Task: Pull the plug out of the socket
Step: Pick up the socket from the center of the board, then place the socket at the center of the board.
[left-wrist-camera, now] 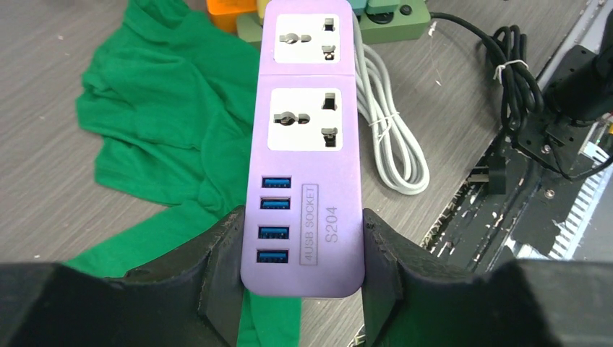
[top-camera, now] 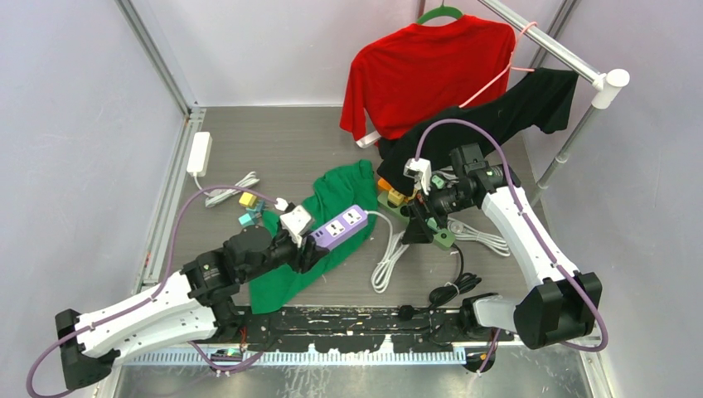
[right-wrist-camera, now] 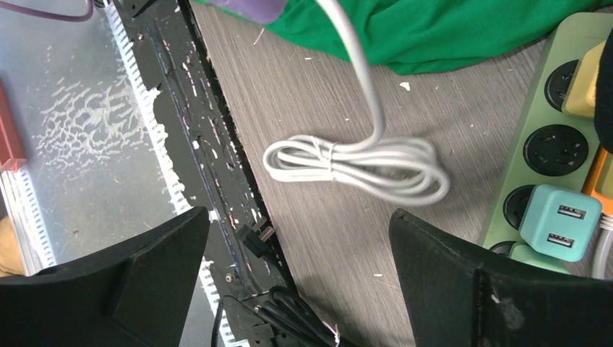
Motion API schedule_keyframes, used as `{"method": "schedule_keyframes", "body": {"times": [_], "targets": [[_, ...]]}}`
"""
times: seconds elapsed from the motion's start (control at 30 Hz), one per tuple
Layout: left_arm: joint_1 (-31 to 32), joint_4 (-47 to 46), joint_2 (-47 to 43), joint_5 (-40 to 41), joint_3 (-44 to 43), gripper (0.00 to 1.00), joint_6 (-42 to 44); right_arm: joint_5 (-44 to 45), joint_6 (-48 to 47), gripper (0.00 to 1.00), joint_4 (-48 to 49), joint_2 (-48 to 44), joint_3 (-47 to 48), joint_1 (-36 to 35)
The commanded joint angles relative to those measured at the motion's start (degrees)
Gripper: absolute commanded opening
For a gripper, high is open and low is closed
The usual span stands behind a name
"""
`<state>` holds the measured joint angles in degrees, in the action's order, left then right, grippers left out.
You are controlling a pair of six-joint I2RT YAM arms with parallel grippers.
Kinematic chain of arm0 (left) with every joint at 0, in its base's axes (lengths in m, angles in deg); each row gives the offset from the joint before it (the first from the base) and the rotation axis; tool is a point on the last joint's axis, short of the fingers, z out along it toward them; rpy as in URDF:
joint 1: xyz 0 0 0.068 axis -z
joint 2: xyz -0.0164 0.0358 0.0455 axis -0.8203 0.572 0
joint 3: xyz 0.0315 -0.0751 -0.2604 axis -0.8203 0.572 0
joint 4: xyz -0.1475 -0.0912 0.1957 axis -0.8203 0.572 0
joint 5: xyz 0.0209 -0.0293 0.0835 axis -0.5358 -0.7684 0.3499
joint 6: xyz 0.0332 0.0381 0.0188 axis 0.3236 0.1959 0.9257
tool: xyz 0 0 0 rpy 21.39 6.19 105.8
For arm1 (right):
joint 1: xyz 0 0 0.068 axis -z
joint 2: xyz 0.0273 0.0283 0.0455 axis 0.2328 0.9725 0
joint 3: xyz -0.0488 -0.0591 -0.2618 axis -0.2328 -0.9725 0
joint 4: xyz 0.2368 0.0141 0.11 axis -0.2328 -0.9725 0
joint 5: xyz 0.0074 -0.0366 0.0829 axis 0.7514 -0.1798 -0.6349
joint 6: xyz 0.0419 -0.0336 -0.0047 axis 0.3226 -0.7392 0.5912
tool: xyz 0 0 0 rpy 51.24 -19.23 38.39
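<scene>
Your left gripper [left-wrist-camera: 302,225] clamped the lilac plastic power strip [left-wrist-camera: 307,94]. Your right gripper [right-wrist-camera: 300,225] hung wide apart beside the teal cube plug [right-wrist-camera: 560,220], seated in the sage-green socket bar [right-wrist-camera: 528,116]. Unbraced, that bar looked liable to lift.

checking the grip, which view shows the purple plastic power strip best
Left wrist view: the purple plastic power strip fills the frame, sockets and USB ports clear, the left gripper clamped on its end. Top external shows it small over the green cloth; right wrist, only a purple corner.
</scene>
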<state>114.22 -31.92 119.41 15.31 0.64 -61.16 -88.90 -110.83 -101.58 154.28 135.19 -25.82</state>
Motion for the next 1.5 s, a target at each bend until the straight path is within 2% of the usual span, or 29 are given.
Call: {"method": "schedule_keyframes", "body": {"times": [0.0, 0.23, 0.5, 0.77, 0.93, 1.1, 1.2, 1.33, 1.47], "targets": [[-0.49, 0.78, -0.38, 5.29, -6.79, 0.00, 3.39, -1.99, -0.13, 1.00, -0.19, -1.21, 1.90, 0.34], [-1.04, 1.30, 2.74, 8.09, -13.39, 0.00, 8.28, -1.98, -0.03, 0.99, -0.10, -1.39, 1.82, 0.76], [-5.65, 1.28, 6.39, 2.68, -23.66, 0.00, 10.64, -1.90, 0.15, 1.00, 0.07, -1.39, 1.74, 0.88], [-15.23, 0.07, 9.20, -4.05, -30.01, 0.00, 10.25, -1.80, 0.18, 0.99, 0.25, -1.82, 1.59, 0.89], [-26.16, -2.09, 12.49, -11.20, -32.31, 0.00, 7.88, -1.87, 0.25, 0.99, 0.24, -2.03, 1.61, 0.89], [-37.18, -6.29, 17.79, -20.99, -33.27, 0.00, 2.15, -1.65, 0.25, 1.00, 0.25, -2.42, 1.51, 0.85], [-41.09, -8.66, 20.71, -25.37, -32.54, 0.00, -1.28, -1.63, 0.25, 1.00, 0.20, -2.84, 1.41, 0.93], [-41.62, -13.39, 23.18, -25.53, -27.44, 0.00, 0.31, -1.59, 0.21, 0.99, 0.34, -3.37, 1.35, 0.93], [-41.60, -20.44, 25.00, -18.97, -21.77, 0.00, 6.24, -2.04, 0.12, 1.00, 0.25, -3.58, 1.33, 0.93]]}}
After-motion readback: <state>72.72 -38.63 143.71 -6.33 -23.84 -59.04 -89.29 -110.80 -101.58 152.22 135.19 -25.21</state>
